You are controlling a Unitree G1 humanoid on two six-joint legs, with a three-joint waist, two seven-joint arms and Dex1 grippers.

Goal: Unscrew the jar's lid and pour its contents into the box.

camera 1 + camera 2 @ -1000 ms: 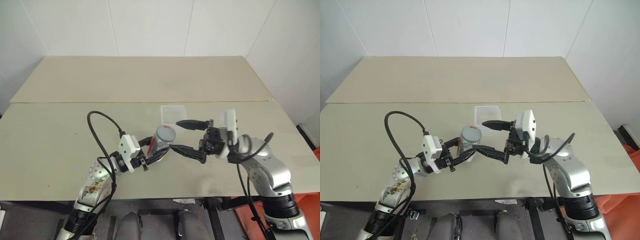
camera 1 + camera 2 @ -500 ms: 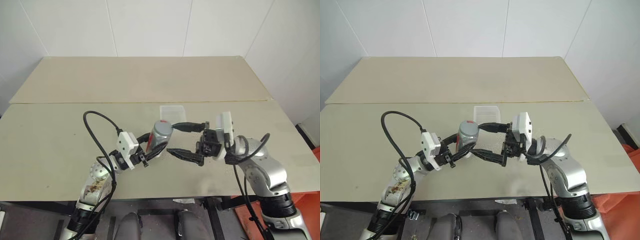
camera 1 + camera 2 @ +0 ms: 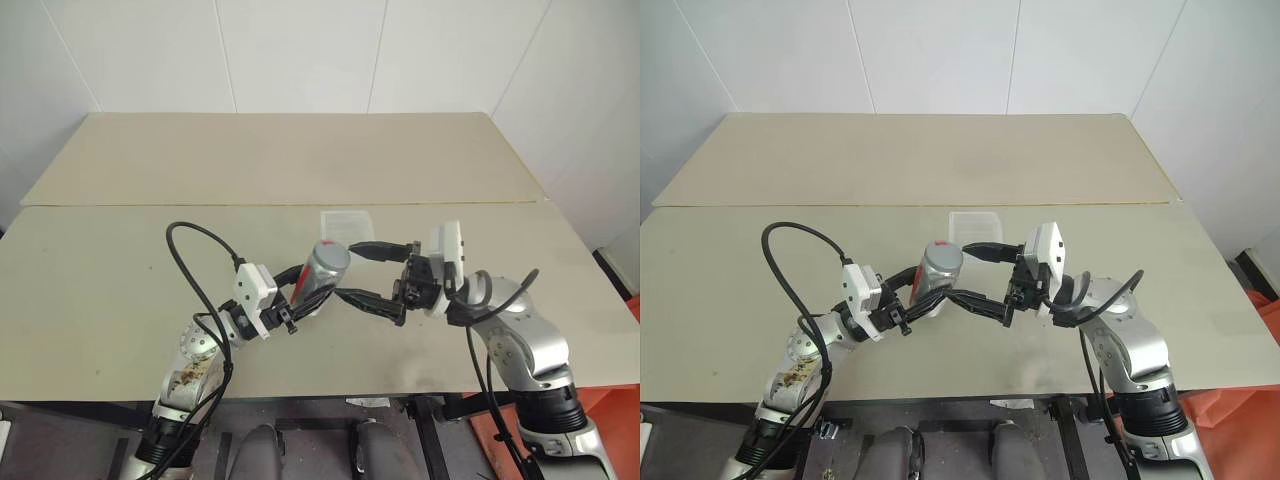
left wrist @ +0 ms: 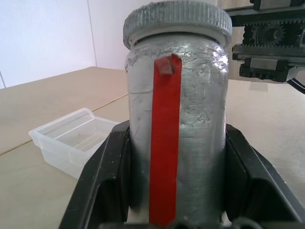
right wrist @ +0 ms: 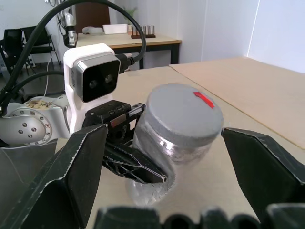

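Above the table [image 3: 120, 260] — jar [image 3: 322, 275] tilted, lid [image 3: 332, 256] toward box [image 3: 346, 225].

Over the last second the jar [image 3: 322, 274] has moved slightly up the frame and tipped further, its lid [image 3: 331, 256] now leaning more toward the upper right. The left tool [image 3: 312, 287] clamped on it has moved along with it. The right tool [image 3: 352, 270] has slid left in the frame, so its spread fingers [image 3: 372, 248] now sit just short of the lid.
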